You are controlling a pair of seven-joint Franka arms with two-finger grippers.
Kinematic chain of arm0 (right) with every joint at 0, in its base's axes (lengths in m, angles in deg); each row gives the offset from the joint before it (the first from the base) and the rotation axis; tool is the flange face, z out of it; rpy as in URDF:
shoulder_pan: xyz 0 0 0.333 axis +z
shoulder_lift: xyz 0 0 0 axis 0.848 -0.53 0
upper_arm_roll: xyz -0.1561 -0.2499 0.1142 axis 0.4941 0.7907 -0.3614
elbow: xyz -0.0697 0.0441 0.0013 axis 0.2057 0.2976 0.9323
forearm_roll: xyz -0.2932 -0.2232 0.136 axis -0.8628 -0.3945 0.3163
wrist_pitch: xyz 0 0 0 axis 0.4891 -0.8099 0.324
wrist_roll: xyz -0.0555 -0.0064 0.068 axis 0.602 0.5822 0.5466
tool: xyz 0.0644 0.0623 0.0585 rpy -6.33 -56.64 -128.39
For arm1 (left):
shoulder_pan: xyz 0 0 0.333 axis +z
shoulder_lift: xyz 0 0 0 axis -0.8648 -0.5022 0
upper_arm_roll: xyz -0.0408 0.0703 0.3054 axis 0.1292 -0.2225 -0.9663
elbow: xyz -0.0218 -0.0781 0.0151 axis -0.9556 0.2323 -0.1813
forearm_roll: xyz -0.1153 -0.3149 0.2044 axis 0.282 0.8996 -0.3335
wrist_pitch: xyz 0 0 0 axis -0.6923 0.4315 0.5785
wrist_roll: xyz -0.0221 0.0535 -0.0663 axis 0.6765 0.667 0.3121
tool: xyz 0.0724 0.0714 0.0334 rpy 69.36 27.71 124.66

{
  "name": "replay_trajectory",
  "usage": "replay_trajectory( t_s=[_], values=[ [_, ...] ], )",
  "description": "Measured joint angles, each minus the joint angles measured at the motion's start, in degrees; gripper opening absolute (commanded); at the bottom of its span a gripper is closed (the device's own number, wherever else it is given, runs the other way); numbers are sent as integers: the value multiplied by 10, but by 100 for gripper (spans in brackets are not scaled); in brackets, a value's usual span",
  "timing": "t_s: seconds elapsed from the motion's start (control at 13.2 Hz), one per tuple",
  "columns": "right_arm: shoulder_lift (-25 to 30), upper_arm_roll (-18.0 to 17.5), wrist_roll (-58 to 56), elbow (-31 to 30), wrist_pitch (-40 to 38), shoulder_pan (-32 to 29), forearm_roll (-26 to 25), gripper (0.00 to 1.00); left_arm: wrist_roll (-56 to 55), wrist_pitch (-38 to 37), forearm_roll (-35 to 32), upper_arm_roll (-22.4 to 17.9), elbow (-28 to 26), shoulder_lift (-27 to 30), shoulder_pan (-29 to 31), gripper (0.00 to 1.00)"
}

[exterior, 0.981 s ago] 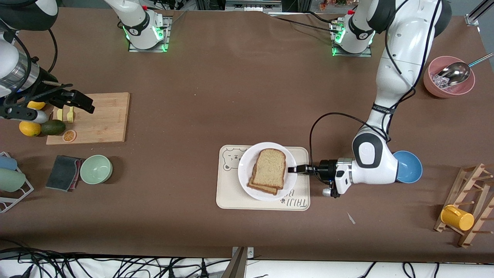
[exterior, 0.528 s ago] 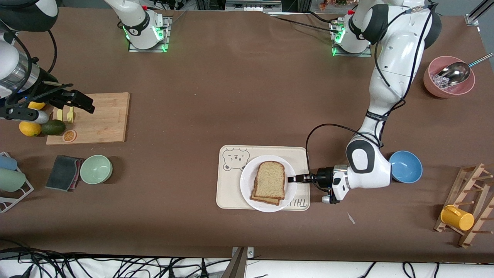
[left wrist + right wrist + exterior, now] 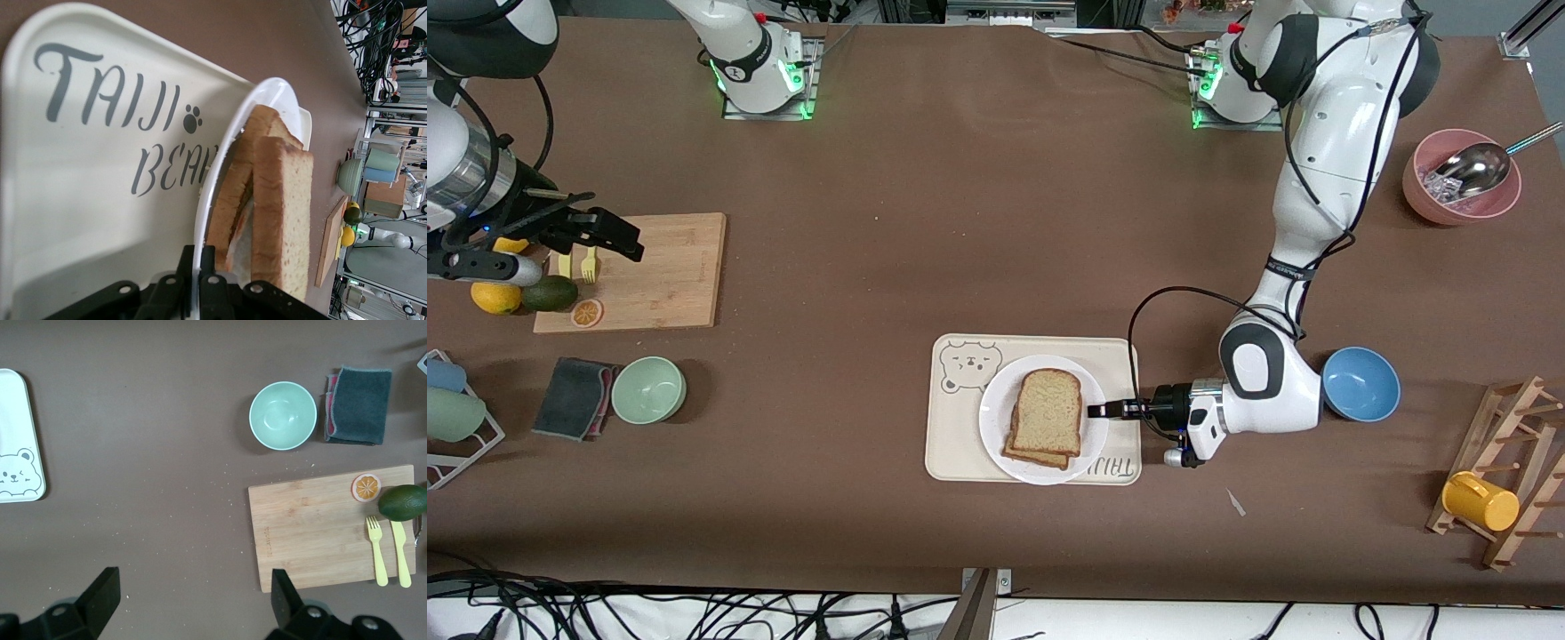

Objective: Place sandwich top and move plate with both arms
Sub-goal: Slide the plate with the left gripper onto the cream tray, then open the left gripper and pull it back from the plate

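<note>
The white plate [image 3: 996,420] lies on the cream bear tray [image 3: 951,444], on the half nearer the front camera. The sandwich top [image 3: 1049,409], pale and speckled, rests on a browner slice [image 3: 1033,458] on the plate. My left gripper [image 3: 1096,411] is shut on the plate's rim at the side toward the left arm's end. In the left wrist view my left gripper [image 3: 199,257] pinches the thin rim [image 3: 223,160], with the sandwich top [image 3: 283,207] just past the fingers. My right gripper [image 3: 627,244] hangs open and holds nothing over the cutting board's end of the table; the right wrist view shows my right gripper [image 3: 195,577] over bare table.
A blue bowl [image 3: 1360,384] sits close to the left arm's elbow. A wooden cutting board [image 3: 658,271] with a fork, a knife and fruit, a green bowl [image 3: 648,389] and a dark cloth [image 3: 574,398] lie at the right arm's end. A pink bowl [image 3: 1458,191] and a cup rack [image 3: 1507,484] stand at the left arm's end.
The left arm has drawn the plate and sandwich across the tray toward the front camera, uncovering the bear face. The right arm has stayed where it was.
</note>
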Motion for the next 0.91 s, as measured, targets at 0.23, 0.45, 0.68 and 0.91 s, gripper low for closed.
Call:
replay_trajectory(
  t_s=[0.23,0.45,0.68,0.91],
  values=[
    [0,0,0,0,0,0,0,100,1,-1,0,0,2,0,4,100],
    [-1,0,0,0,0,0,0,100,1,-6,0,-1,13,2,11,100],
    [0,0,0,0,0,0,0,100,3,-28,-25,-2,19,12,22,100],
    [0,0,0,0,0,0,0,100,-7,-70,-88,-4,20,44,39,100]
  ],
)
